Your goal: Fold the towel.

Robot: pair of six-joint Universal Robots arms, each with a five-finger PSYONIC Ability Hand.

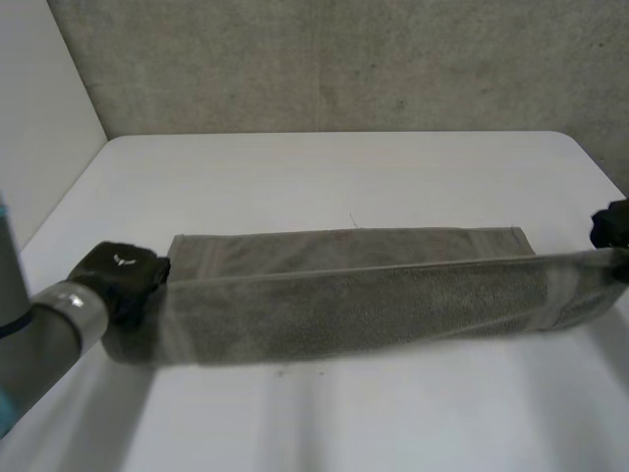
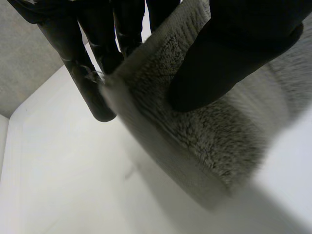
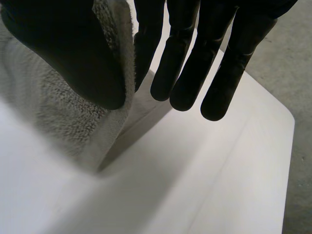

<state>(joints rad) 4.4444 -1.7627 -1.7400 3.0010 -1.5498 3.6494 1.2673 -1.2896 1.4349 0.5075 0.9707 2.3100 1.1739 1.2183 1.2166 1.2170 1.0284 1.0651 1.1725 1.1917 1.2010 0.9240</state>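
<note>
**Hands clamped on the towel's two ends**

Your left hand point(image 1: 122, 276) is closed on the left end of the towel point(image 1: 354, 307). In its wrist view the thumb point(image 2: 229, 58) presses flat on the pile. The fingers point(image 2: 90, 73) run nearly straight behind the cloth's edge, so the end is pinched between them.

Your right hand point(image 1: 611, 228) does the same at the right end. Its thumb point(image 3: 73, 53) bears on the cloth, and the fingers point(image 3: 181, 63) are straight and slightly spread on the other side of the edge.

The left arm point(image 1: 49, 329) comes in low from the near left. The right hand sits at the table's right edge, a little farther back than the left.

The towel's near long edge is raised and stretched taut between the two hands. Its far part lies flat across the middle of the white table point(image 1: 344, 172). A grey wall point(image 1: 344, 59) stands beyond the table's far edge.
</note>
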